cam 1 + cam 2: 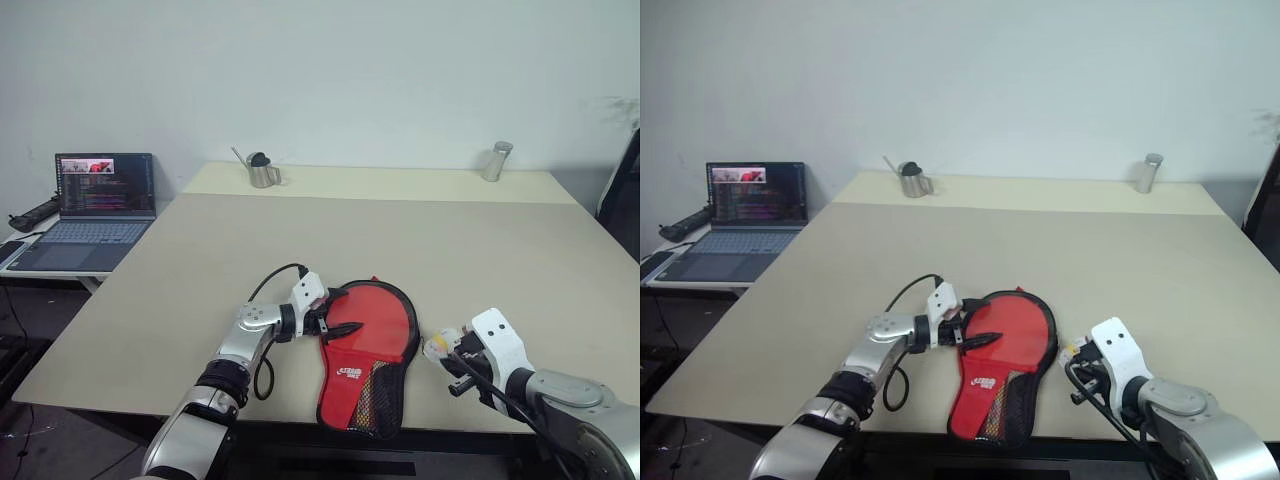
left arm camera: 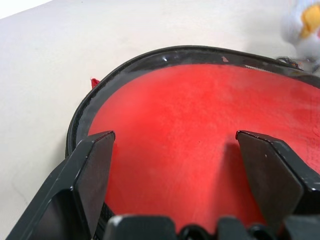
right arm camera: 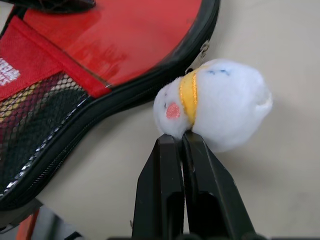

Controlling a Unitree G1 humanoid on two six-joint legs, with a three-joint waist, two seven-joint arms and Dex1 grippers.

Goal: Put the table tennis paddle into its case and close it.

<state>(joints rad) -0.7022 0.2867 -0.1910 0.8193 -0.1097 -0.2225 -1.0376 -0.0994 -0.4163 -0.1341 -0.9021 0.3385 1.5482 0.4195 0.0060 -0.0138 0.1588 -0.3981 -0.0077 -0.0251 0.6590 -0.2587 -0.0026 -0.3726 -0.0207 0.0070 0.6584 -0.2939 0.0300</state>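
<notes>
The case (image 1: 365,360) lies flat near the front edge of the surface (image 1: 400,240), red side up. The paddle seems to be already inside, though I cannot see it directly. The left end effector (image 1: 335,328) stands wide open with its fingers over the round part of the case. The right end effector (image 3: 182,142) is closed tight on a small white plush charm (image 3: 215,102) (probably the zipper pull). What remains, I think, is finishing the zipper.
</notes>
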